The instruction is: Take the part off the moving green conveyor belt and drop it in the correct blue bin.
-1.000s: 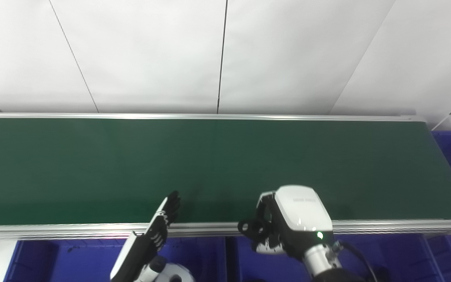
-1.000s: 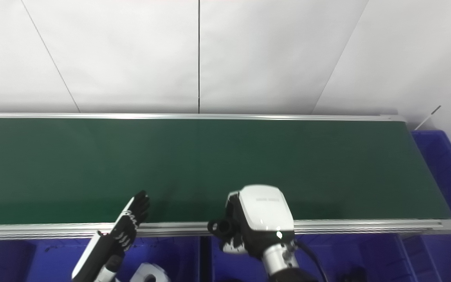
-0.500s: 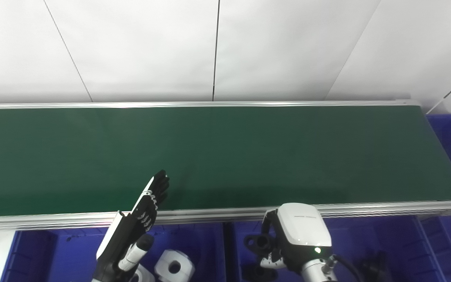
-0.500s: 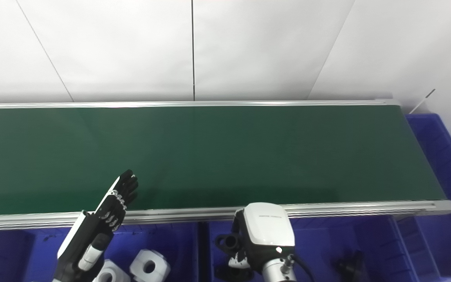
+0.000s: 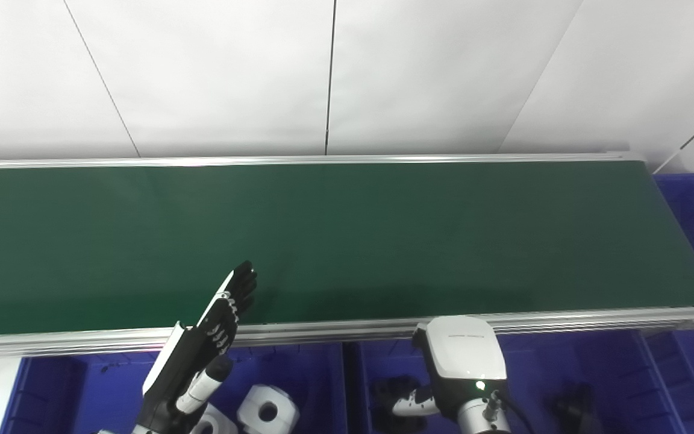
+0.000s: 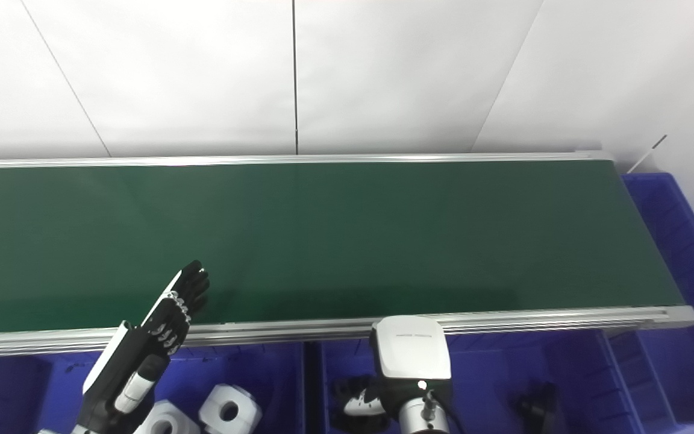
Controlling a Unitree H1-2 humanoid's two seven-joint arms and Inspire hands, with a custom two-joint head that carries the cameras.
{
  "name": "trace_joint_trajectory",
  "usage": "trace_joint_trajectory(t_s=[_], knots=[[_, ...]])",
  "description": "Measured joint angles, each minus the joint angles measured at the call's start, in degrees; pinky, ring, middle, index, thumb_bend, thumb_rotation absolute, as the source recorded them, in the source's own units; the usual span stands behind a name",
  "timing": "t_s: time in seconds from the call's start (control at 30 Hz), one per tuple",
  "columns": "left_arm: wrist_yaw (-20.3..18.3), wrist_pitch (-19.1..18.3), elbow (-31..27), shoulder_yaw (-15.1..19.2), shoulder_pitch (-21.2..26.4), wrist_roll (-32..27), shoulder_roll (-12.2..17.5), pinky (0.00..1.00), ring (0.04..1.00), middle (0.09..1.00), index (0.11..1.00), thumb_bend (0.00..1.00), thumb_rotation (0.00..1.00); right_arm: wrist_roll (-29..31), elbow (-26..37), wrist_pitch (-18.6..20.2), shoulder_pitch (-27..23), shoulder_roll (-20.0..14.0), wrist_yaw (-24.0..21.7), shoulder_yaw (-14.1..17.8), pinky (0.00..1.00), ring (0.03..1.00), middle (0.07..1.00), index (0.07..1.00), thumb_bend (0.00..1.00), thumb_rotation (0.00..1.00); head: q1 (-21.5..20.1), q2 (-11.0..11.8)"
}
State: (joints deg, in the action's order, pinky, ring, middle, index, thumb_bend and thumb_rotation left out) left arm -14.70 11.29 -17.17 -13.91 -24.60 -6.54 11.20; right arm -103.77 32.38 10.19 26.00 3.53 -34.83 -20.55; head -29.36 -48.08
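Below the near rail (image 5: 323, 330) of the green conveyor belt (image 5: 347, 235), the right hand (image 5: 464, 367) hangs low over a blue bin (image 5: 534, 367). A black part (image 5: 390, 390) lies dark just under its fingertips. The white back of the hand covers the fingers, so I cannot tell whether they grip the part or have let it go (the part looks to be at the bin floor either way). A second black part (image 5: 570, 404) lies in the same bin, further along the rail, so this looks like the right bin.

To finish the drop well, the fingers should spread fully, and the hand should rise straight up so as to clear the rail before swinging back.

Across the near rail, the left hand (image 5: 217, 322) is held flat with fingers straight and holds nothing.

Under the rail to that side, another bin (image 5: 112, 386) holds white parts (image 6: 229, 411). The right eye view shows two of them clear of the arm. The left eye view shows only one whole, the other half hidden behind the forearm.
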Motion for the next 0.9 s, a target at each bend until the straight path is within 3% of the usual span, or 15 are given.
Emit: trace_joint_trajectory(t_s=[0.3, 0.43, 0.5, 0.53, 0.6, 0.67, 0.7, 0.83, 0.9], knots=[[-0.1, -0.5, -1.4, 0.3, -0.1, 0.0, 0.1, 1.00, 1.000, 0.997, 1.000, 0.67, 0.84, -1.1, 1.5, -0.7, 0.3, 1.7, -2.5, 0.0, 0.79, 0.798, 0.839, 0.823, 0.95, 0.71, 0.6, -0.3], [-0.4, -0.5, -1.9, 0.1, -0.5, 0.0, 0.2, 1.00, 1.000, 0.993, 1.000, 0.68, 0.84, 3.9, 2.5, -0.7, 1.4, 2.4, -1.0, 0.2, 0.70, 0.752, 0.798, 0.772, 0.90, 0.62, 3.0, -0.3], [-0.4, -0.5, -1.9, 0.1, -0.9, 0.0, 0.2, 1.00, 1.000, 0.990, 1.000, 0.68, 0.84, 10.3, 2.7, -0.7, 2.8, 2.6, 2.7, 0.3, 0.63, 0.720, 0.774, 0.748, 0.85, 0.61, 4.7, 0.0], [-0.4, -0.5, -1.9, 0.0, -1.2, 0.1, 0.2, 1.00, 1.000, 0.987, 0.999, 0.68, 0.84, 13.7, 2.7, -0.7, 3.5, 2.6, 5.0, 0.2, 0.61, 0.711, 0.769, 0.743, 0.82, 0.62, 7.7, -0.5], [-0.4, -0.5, -1.7, -0.2, -1.5, 0.6, 0.1, 1.00, 0.990, 0.968, 0.975, 0.71, 0.84, 21.6, 2.4, -0.7, 4.8, 2.6, 8.5, 0.3, 0.60, 0.711, 0.772, 0.744, 0.77, 0.71, 10.0, -0.6], [-0.3, -0.6, -1.4, -0.4, -1.6, 1.6, -0.3, 0.98, 0.980, 0.963, 0.967, 0.73, 0.86, 30.3, 1.6, -0.7, 5.8, 2.4, 11.4, 0.7, 0.63, 0.734, 0.779, 0.755, 0.74, 0.78, 10.8, -0.4], [-0.2, -0.6, -1.3, -0.5, -1.6, 2.3, -0.5, 0.97, 0.975, 0.962, 0.961, 0.73, 0.86, 33.9, 1.4, -0.7, 6.0, 2.4, 11.8, 1.1, 0.66, 0.748, 0.784, 0.763, 0.72, 0.81, 13.5, -0.5], [0.2, -0.6, -0.5, -1.1, -1.8, 5.2, -2.1, 0.97, 0.973, 0.962, 0.948, 0.73, 0.86, 48.8, -1.9, -0.7, 6.3, 2.2, 13.0, 2.1, 0.70, 0.783, 0.805, 0.778, 0.69, 0.91, 14.4, -1.4], [0.3, -0.8, -0.9, -1.6, -2.1, 6.4, -2.7, 0.99, 0.976, 0.962, 0.947, 0.73, 0.87, 56.7, -4.2, -1.7, 6.4, 1.7, 14.8, 2.3, 0.73, 0.797, 0.817, 0.791, 0.72, 0.95, 14.9, -4.0]])
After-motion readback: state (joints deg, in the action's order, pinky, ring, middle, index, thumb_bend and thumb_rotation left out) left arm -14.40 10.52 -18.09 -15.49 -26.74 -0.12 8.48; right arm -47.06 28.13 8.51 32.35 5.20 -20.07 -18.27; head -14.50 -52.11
